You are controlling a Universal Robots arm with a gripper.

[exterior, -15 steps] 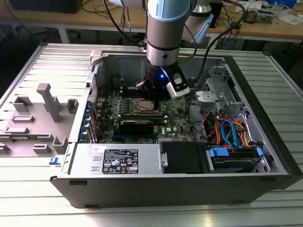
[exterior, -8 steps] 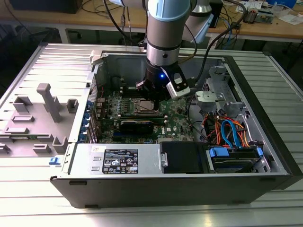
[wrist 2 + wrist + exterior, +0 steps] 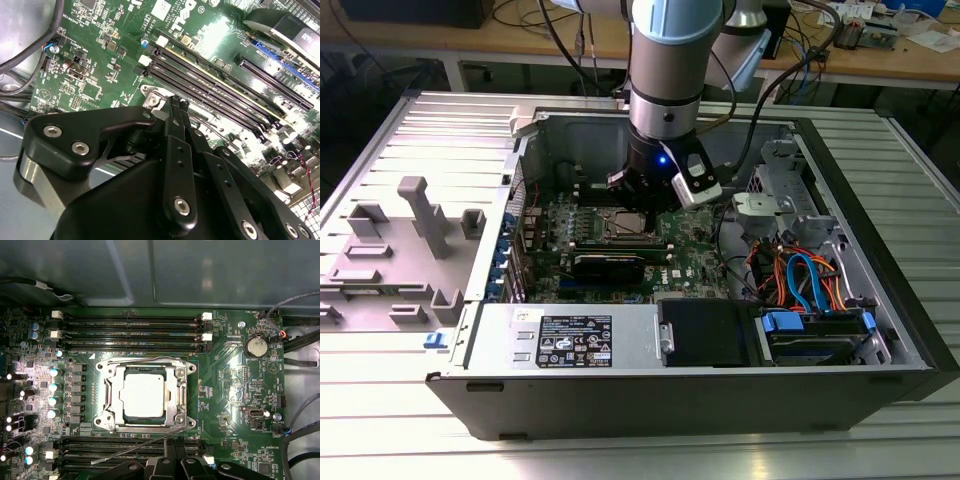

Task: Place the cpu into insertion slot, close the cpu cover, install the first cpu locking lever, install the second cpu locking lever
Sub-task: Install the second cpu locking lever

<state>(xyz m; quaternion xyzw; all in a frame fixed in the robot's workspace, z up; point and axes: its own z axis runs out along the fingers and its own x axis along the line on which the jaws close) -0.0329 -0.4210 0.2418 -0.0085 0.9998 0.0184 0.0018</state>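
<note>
**Exterior view: robot arm working over the open computer case**

Exterior view is showing the arm reaching down into an open computer case (image 3: 880, 300) lying on a ribbed metal table (image 3: 620, 455), with the gripper (image 3: 642, 192) hanging just above the insertion slot (image 3: 626, 228) near the middle of the green circuit board (image 3: 695, 262). A bundle of orange and blue cables (image 3: 800, 280) is sitting toward the exterior view's right, and grey plastic fixtures (image 3: 425, 215) are standing on the table toward the exterior view's left.

In the first wrist view, the cpu (image 3: 142, 395) is lying flat inside the insertion slot (image 3: 111, 421), its pale metal top showing through the window of the cpu cover (image 3: 176, 396), which is lying down over it. One thin locking lever (image 3: 137, 446) is angling away from the socket across the board toward the gripper (image 3: 174, 446); another wire lever (image 3: 145, 360) is running along the opposite edge of the frame. Long black memory slots (image 3: 130, 330) are flanking the socket on two sides.

In the second wrist view, the gripper (image 3: 176, 107) is pressing its fingers (image 3: 172, 120) together, narrow, tips close to the socket corner, with nothing visibly held.
</note>
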